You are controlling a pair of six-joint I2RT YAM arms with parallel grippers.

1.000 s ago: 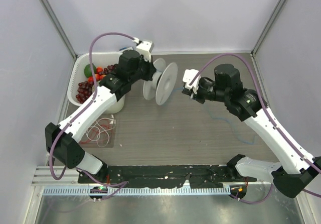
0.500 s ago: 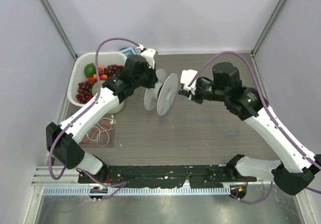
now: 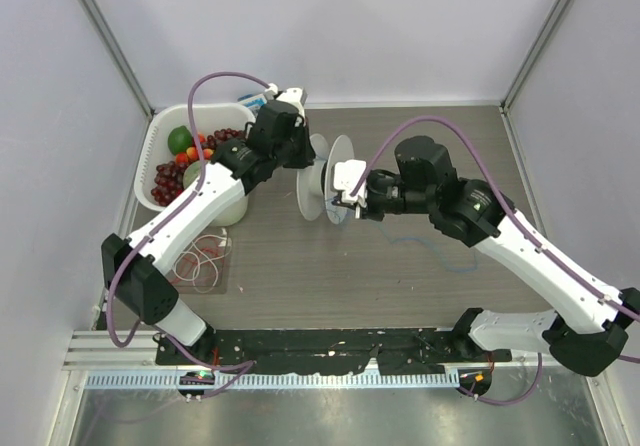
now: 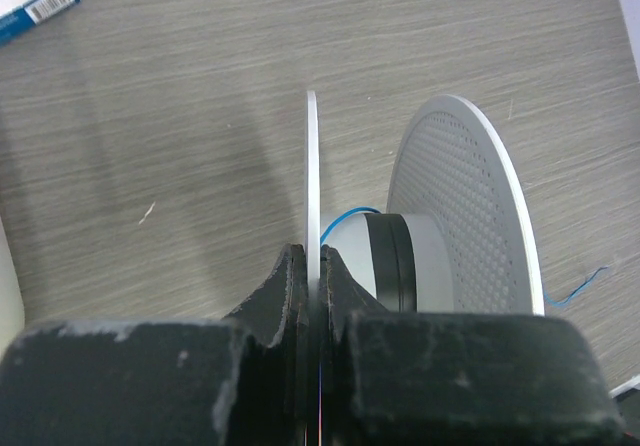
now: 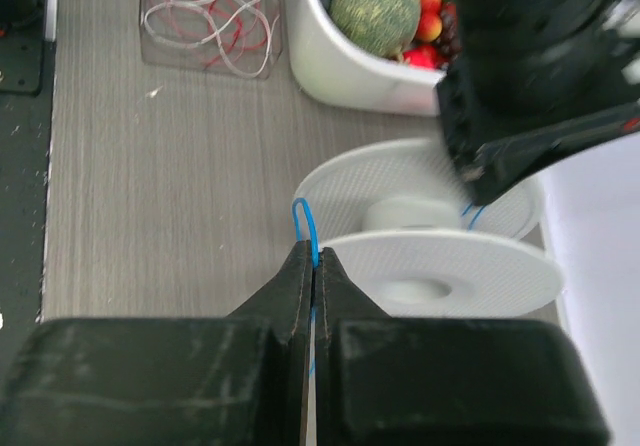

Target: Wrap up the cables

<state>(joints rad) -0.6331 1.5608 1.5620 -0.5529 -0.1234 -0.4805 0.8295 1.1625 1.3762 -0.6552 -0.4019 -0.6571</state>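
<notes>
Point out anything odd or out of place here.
The blue cable trails loose right of the spool, not wound. A fruit tub seems unrelated to cable work. Nothing looks spilled or damaged.

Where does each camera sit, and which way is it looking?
Top: above and behind the bases, looking down at the table; left arm and right arm show.
Left wrist: on that arm, looking past the left gripper, shut on the spool.
Right wrist: likewise, past the right gripper, shut on the blue cable.
Both wrist views show the spool.
</notes>
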